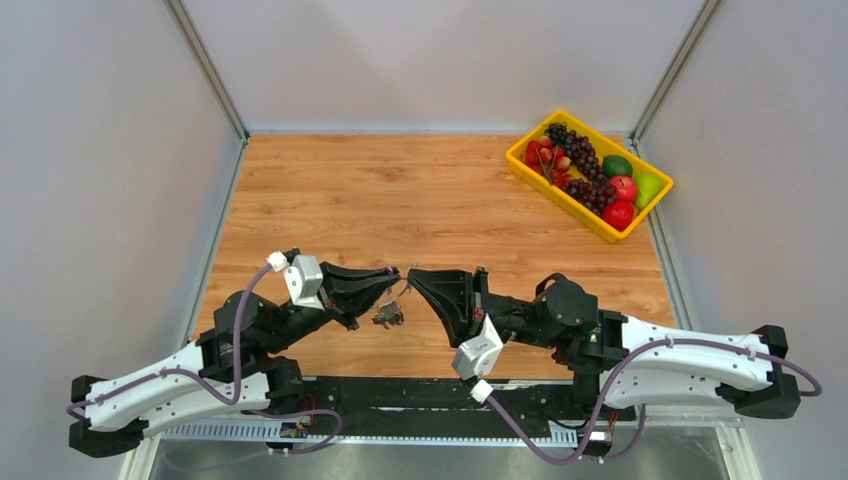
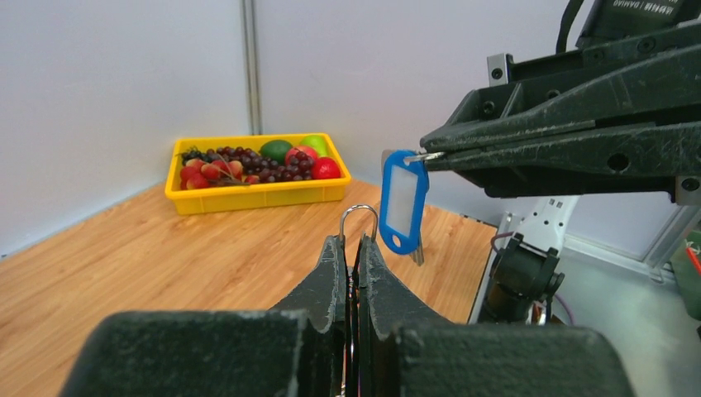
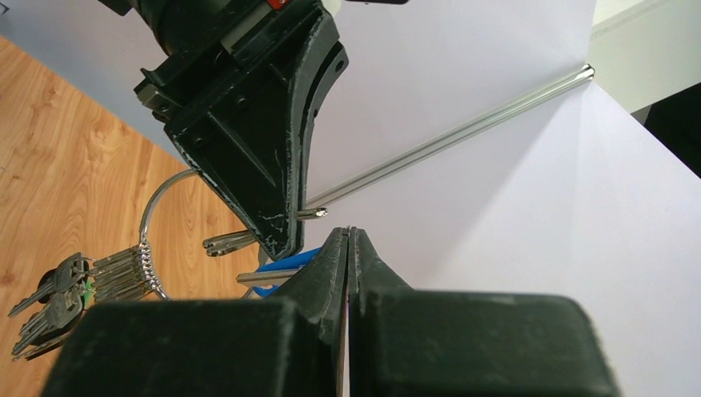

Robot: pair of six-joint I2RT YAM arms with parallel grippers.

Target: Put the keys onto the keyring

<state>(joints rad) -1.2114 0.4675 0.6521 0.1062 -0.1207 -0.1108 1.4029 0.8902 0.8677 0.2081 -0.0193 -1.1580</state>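
Above the middle of the tabletop's [image 1: 400, 190] near edge, the two arms meet tip to tip. The left fingers [image 2: 335, 269] are pressed fully together on the keyring [image 2: 360, 217]. In the left wrist view a short arc of its wire stands up just past their tips. In the right wrist view the rest of the loop curves out to the side of the left fingers, and a bunch of keys [image 3: 54, 302] hangs from it, one with a scrap of green showing. From above, that bunch dangles just under the left fingers, clear of the wood. The right fingers [image 3: 331, 265] are also closed tight, gripping a blue-tagged key [image 2: 403, 203] at their tips. Its tag hangs down just beside the protruding arc of the keyring, and whether they touch cannot be told. The two sets of fingertips sit very near each other. Well beyond them, in the far right corner of the tabletop, a yellow tray [image 1: 560, 203] holds fruit [image 1: 590, 175]: dark grapes, red pieces and green ones.
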